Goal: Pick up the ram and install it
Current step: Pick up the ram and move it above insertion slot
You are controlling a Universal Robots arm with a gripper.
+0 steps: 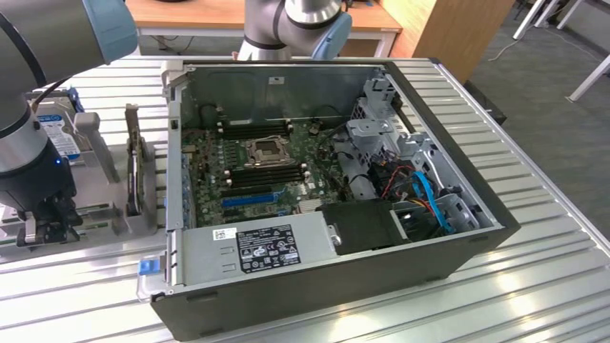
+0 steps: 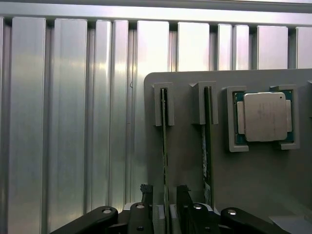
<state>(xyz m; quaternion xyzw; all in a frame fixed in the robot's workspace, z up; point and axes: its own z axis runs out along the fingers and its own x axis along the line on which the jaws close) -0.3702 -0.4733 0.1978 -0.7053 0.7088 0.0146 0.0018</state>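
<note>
- The gripper (image 2: pixel 165 191) is low over the grey holder (image 2: pixel 185 131), its fingers (image 2: pixel 146 197) apart and standing one on each side of the ram (image 2: pixel 165 141); a sliver of space shows on both sides, so I judge it not yet clamped
- The ram stands on edge in its slot in the holder, upright and not lifted; a second stick (image 2: pixel 205 146) stands in the next slot just beside it, and a square silver processor (image 2: pixel 263 117) lies in a cradle further along
- The holder rests on the slatted metal table (image 2: pixel 68 122); in the exterior view the gripper (image 1: pixel 43 225) is at that view's left, well apart from the open computer case (image 1: pixel 333 286)
- Inside the case the motherboard (image 1: pixel 257 171) lies exposed; its long black memory slots (image 1: pixel 271 174) look unfilled, though that is hard to tell
- Progress, as I judge it: the approach is made; the pick-up is at the gripping point; lift, carry and install are all undone
</note>
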